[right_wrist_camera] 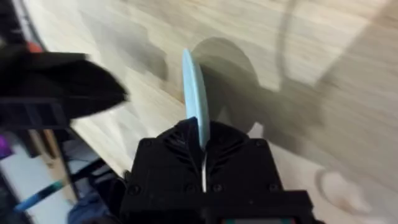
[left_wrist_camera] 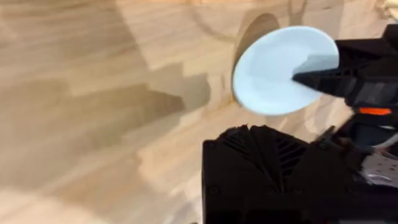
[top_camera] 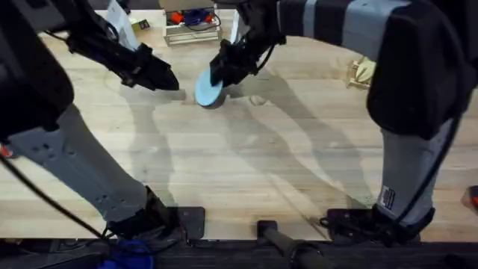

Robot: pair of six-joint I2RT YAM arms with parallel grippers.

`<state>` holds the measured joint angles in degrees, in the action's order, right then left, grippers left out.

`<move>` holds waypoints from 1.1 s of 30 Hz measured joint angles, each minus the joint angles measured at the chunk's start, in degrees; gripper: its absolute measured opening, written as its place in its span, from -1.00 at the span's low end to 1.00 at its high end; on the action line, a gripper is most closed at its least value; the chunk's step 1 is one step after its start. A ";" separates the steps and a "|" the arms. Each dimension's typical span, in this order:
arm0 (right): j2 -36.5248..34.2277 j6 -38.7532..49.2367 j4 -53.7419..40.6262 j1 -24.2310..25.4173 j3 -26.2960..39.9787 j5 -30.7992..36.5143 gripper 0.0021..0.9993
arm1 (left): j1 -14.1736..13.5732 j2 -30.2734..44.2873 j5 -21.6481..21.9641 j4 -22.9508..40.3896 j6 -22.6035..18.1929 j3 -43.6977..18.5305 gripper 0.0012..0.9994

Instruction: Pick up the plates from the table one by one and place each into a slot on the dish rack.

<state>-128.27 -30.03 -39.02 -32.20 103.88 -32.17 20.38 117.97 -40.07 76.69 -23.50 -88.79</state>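
My right gripper (top_camera: 222,71) is shut on the rim of a light blue plate (top_camera: 209,91), which hangs on edge just above the table (top_camera: 246,172) at the far middle. The right wrist view shows the plate (right_wrist_camera: 193,84) edge-on, pinched in the right gripper (right_wrist_camera: 202,138). My left gripper (top_camera: 166,81) is shut and holds nothing, a short way left of the plate. In its wrist view the plate (left_wrist_camera: 280,68) faces the left gripper (left_wrist_camera: 252,132), with a finger of the right gripper across it. The dish rack (top_camera: 364,72) stands at the far right; its slots are too small to make out.
A white wire basket (top_camera: 193,28) with coloured items stands at the table's far edge behind the plate. A white object (top_camera: 119,16) lies at the far left. Both arms stretch forward from their bases over the bare planks in the middle.
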 joint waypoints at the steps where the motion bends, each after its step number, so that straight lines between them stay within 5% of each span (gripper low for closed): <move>1: 0.69 0.98 -1.70 0.07 0.00 1.14 -0.94 | 0.00 -1.35 1.01 0.28 0.25 0.00 -0.92; 13: 10.13 13.09 -21.66 0.12 1.42 20.94 -0.94 | 0.00 -15.59 11.36 4.79 4.42 0.04 -0.92; 33: 32.81 18.53 -37.41 0.12 2.05 46.38 -0.94 | 0.00 -46.71 17.47 8.84 7.73 0.04 -0.92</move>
<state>-95.46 -11.50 -76.42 -32.08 105.93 14.21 20.38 71.26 -22.60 85.53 -15.77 -88.75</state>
